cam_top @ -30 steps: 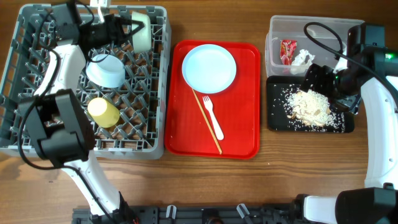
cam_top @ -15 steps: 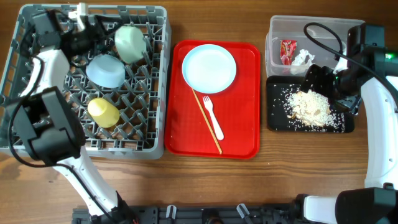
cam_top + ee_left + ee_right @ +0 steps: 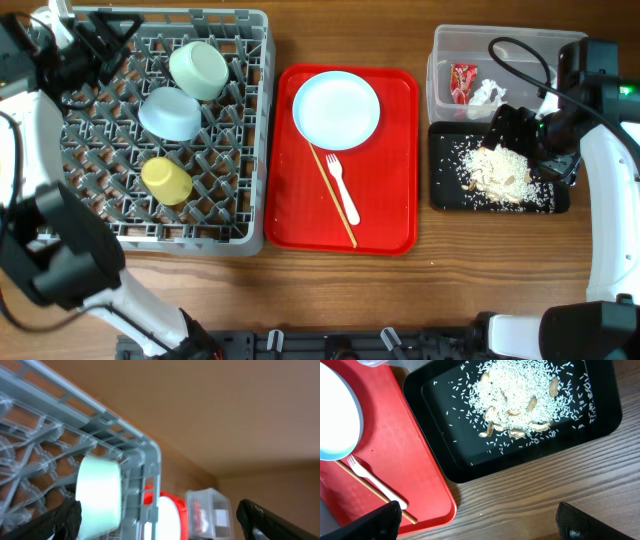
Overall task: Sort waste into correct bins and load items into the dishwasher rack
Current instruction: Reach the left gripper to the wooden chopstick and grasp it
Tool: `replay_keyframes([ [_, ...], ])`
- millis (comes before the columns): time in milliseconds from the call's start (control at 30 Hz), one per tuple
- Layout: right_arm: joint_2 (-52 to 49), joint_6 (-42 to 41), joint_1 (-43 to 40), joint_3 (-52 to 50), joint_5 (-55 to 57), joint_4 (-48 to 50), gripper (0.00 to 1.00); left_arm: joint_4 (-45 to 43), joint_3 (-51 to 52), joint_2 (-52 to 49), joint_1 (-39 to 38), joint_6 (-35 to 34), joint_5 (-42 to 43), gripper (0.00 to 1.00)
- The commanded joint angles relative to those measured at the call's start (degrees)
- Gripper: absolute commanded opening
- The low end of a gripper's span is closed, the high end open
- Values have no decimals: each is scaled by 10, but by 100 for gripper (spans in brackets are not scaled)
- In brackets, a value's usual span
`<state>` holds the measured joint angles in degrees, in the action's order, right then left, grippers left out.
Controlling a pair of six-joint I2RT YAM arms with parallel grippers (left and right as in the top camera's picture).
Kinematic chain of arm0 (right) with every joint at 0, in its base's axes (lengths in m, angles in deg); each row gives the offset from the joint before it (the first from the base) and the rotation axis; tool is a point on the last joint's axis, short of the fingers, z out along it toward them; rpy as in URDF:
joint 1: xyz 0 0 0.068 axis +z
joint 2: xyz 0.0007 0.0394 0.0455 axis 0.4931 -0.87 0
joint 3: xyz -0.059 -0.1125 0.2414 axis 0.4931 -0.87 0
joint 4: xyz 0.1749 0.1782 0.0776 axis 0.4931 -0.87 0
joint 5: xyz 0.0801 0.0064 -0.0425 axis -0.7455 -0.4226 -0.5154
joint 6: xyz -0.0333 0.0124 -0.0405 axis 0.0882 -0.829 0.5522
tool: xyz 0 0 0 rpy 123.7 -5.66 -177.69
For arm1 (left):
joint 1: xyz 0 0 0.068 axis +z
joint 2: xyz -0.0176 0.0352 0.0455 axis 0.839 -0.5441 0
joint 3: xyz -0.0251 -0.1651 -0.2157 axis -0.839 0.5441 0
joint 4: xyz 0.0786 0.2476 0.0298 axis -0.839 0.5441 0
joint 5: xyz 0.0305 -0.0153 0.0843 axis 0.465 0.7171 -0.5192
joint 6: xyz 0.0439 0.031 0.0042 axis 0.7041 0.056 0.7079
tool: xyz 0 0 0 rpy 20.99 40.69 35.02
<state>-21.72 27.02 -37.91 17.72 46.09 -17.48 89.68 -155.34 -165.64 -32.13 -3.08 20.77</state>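
Mostly Sorted, Partly Loaded

On the red serving tray (image 3: 390, 200) lay the white fork (image 3: 341, 183) beside a wooden stick (image 3: 350, 235), the white plate (image 3: 337, 108) beyond them. Left of that tray, the dishwasher rack (image 3: 230, 200) held the yellow cup (image 3: 165, 180) nearest, then a pale blue bowl (image 3: 170, 113) and a pale green bowl (image 3: 198, 68); the left gripper (image 3: 100, 40) hung spread and empty over its far-left corner. Right of the tray, the right gripper (image 3: 510, 128), jaws apart, hovered over the food scraps (image 3: 500, 170) in the black tray (image 3: 445, 190); farther, the clear tub (image 3: 500, 40) held the red wrapper (image 3: 463, 80) and the tissue (image 3: 487, 95).
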Motion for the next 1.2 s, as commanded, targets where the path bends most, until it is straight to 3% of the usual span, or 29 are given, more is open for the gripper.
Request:
replay_keyframes([
  [0,8,-2,0,5,10,0,100,94,-3,83,-64,60,-160,100],
  [67,7,-1,0,5,10,0,100,175,-3,115,-129,64,-254,100],
  [133,7,0,0,5,10,0,100,237,-3,124,-190,64,-297,100],
  [367,7,4,0,5,10,0,100,329,-3,122,-365,60,-303,100],
  [400,7,4,0,5,10,0,100,334,-3,121,-383,40,-317,100],
  [500,7,4,0,5,10,0,99,375,-3,104,-472,-90,-490,100],
  [600,7,4,0,5,10,0,100,404,-2,76,-536,-184,-560,100],
  [867,7,4,0,5,10,-4,99,417,-2,-34,-605,-302,-566,100],
  [1167,7,4,0,5,10,-7,100,388,49,-75,-605,-304,-569,100],
])
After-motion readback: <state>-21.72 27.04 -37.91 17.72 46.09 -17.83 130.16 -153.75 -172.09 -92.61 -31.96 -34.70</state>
